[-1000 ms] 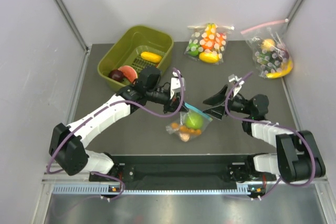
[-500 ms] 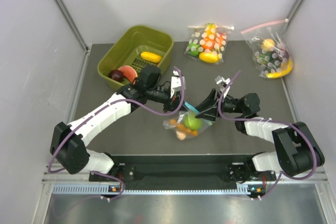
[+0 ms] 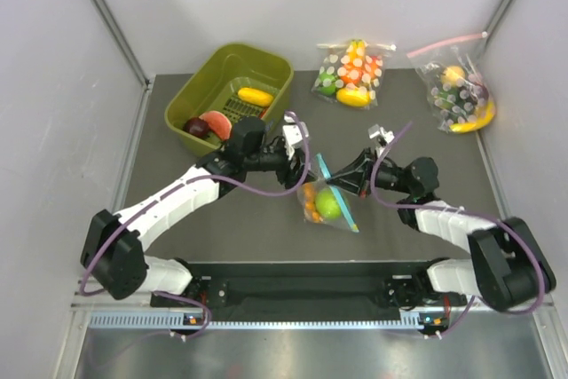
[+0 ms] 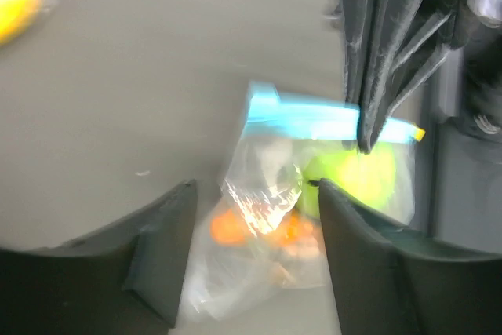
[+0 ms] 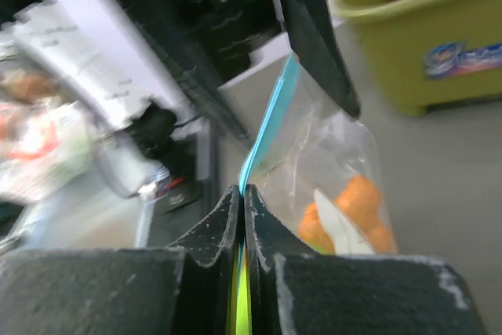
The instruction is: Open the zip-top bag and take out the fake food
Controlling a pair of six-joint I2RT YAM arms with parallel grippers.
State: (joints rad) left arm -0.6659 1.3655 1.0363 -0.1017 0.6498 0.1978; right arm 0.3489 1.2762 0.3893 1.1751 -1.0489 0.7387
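The zip-top bag point(image 3: 330, 206) is small and clear, with a light-blue zip strip point(image 4: 314, 119). It lies between the two arms. My right gripper point(image 3: 335, 180) is shut on that strip, which is pinched edge-on between its fingers point(image 5: 241, 194). Inside the bag is the fake food: a round green fruit point(image 4: 362, 178) and orange pieces point(image 5: 354, 203). My left gripper point(image 4: 255, 194) stands open just left of the bag point(image 3: 297, 153), and the bag's loose plastic shows between its fingers without being gripped.
An olive-green bin point(image 3: 213, 73) at the back left holds yellow and red toy pieces. Two white-dotted bags with pink strips lie at the back, one in the middle point(image 3: 352, 71) and one at the right point(image 3: 457, 88). Grey walls enclose the table.
My right gripper has moved in and shut on the blue strip. My left gripper has opened and let go of the bag. The bag has swung round, so its strip now runs near-to-far.
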